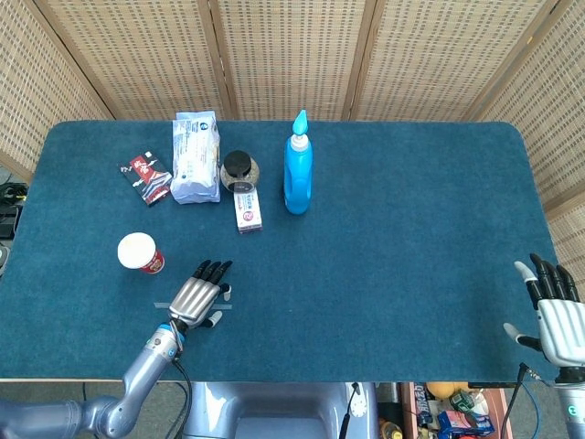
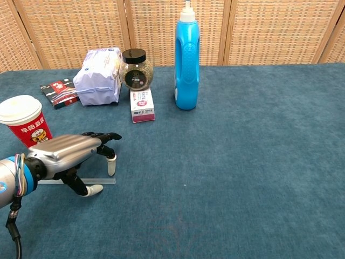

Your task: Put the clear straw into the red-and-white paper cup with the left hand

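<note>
The clear straw (image 2: 102, 181) lies flat on the blue cloth near the front left edge, faint in the head view (image 1: 227, 305). My left hand (image 2: 67, 154) (image 1: 198, 296) hovers palm down right over it, fingers spread and curved down, one fingertip by the straw's right end and the thumb just in front of it. The hand holds nothing. The red-and-white paper cup (image 2: 24, 121) (image 1: 140, 252) stands upright with a white lid, just left and behind the hand. My right hand (image 1: 551, 307) hovers open at the table's front right corner, seen only in the head view.
At the back left stand a blue bottle (image 2: 186, 59), a dark-lidded jar (image 2: 135, 69), a small pink-and-white box (image 2: 142, 106), a pale lilac packet (image 2: 98, 75) and a red-and-black sachet (image 2: 58, 91). The table edge (image 1: 274, 380) runs close in front of the left wrist.
</note>
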`<state>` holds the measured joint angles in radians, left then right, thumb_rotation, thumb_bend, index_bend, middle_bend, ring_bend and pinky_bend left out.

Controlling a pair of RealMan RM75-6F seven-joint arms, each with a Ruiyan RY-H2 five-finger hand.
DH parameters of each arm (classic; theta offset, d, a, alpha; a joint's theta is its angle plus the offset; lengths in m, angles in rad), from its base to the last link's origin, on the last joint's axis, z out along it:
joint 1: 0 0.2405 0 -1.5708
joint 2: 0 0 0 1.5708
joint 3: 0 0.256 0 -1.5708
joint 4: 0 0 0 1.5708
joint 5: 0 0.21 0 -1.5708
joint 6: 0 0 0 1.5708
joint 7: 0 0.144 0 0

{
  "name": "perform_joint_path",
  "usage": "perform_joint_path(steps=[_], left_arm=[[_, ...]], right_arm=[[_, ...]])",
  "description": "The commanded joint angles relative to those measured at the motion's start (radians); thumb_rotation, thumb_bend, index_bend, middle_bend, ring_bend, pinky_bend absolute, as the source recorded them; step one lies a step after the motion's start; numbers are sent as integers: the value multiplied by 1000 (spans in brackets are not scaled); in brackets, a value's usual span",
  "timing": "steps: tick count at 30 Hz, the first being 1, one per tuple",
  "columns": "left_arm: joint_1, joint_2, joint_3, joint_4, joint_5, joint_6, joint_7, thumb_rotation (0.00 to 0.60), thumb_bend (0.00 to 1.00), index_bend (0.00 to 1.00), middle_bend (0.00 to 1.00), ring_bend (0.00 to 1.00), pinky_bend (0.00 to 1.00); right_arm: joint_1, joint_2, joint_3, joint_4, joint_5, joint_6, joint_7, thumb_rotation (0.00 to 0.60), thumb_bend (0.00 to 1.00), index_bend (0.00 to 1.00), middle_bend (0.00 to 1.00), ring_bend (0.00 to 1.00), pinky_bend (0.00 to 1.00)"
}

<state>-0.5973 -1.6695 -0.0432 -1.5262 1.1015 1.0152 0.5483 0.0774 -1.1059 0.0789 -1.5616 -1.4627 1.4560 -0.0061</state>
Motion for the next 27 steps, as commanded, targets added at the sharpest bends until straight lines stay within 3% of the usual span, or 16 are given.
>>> perform_joint_path(steps=[1,20,27], left_arm=[[0,-3,1,4,-4,-2,-2,600,350,489,0,0,0],[-1,-5,2,4,-10,5,3,600,394,562,0,0,0],[4,21,-6,-35,35,21,-55,600,394,563,0,0,0]], right_arm=[[0,0,0,0,0,-1,-1,600,0,0,0,0,0],[2,1,-3,1,-1,-6,9,600,0,0,0,0,0],[3,1,-4,0,-2,-6,7,600,0,0,0,0,0]])
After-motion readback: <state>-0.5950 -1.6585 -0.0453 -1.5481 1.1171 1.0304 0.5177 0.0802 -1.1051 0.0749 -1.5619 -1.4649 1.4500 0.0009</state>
